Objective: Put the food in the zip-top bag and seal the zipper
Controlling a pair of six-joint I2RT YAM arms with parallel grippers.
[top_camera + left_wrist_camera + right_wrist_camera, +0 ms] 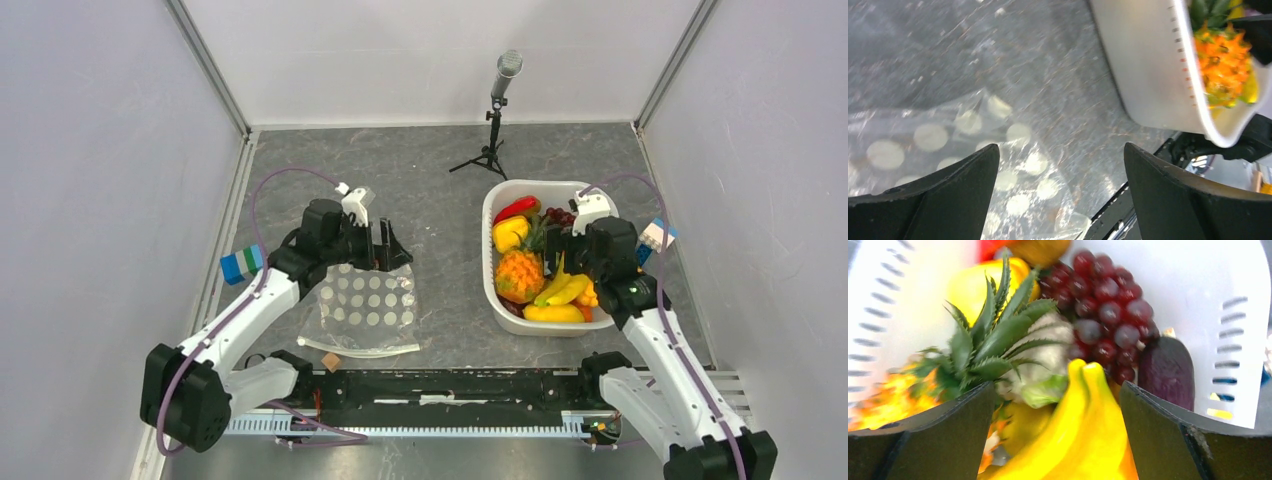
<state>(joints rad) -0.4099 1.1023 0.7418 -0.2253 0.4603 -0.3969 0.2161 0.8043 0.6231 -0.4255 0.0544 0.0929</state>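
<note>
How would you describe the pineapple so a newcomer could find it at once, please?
Start from the white basket on the right half of the table. The pineapple lies against its left wall, between the yellow pepper and the bananas. It alone has a bumpy orange body with a spiky green crown.

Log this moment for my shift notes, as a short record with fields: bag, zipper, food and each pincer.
zip-top bag: flat on the table, no food seen inside
zipper: white strip on the bag's near edge; sealed or not, cannot tell
food: pineapple, bananas, grapes and more, all in the white basket
left pincer: open, empty, above the bag's far corner
right pincer: open, empty, over the bananas
</note>
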